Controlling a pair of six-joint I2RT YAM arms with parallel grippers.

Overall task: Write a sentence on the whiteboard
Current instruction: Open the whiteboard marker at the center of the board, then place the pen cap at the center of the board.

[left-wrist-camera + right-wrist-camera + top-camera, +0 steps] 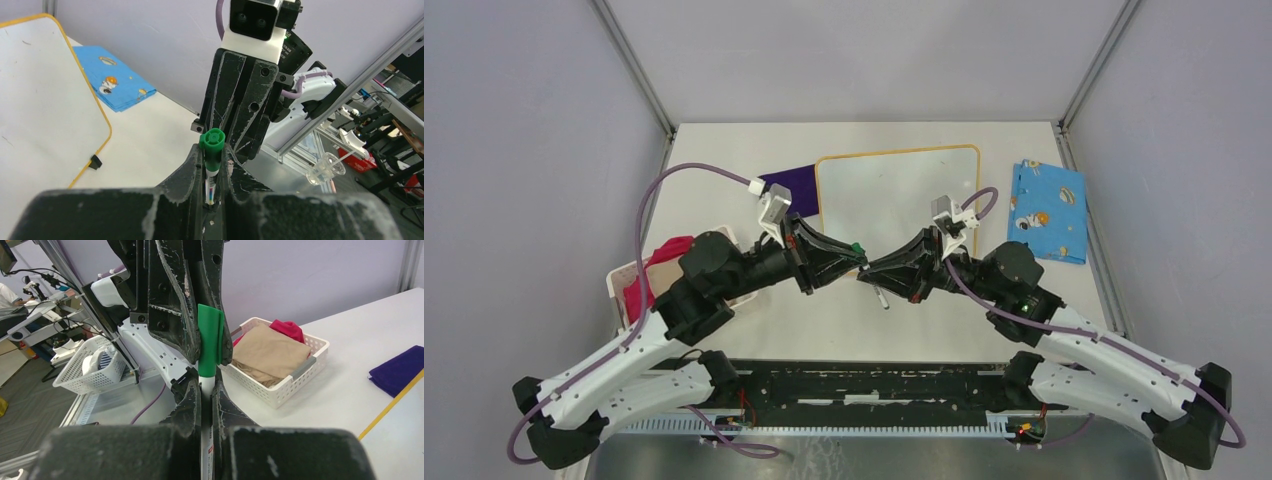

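Grey-lilac walls (844, 60) enclose white counter (874, 335). Whiteboard (894, 190), orange-framed, lies flat at centre back of counter. Two arms meet tip to tip just in front of it, above counter. Blue patterned cloth (1049, 210) right of board, apart from it. White basket (616, 282) at left edge, red and tan cloths inside. Purple cloth (792, 188) touches board's left edge. Left end effector (212, 160) clenched on green-capped marker (209, 340) at cap; right end effector (206, 390) clamped on its white barrel.
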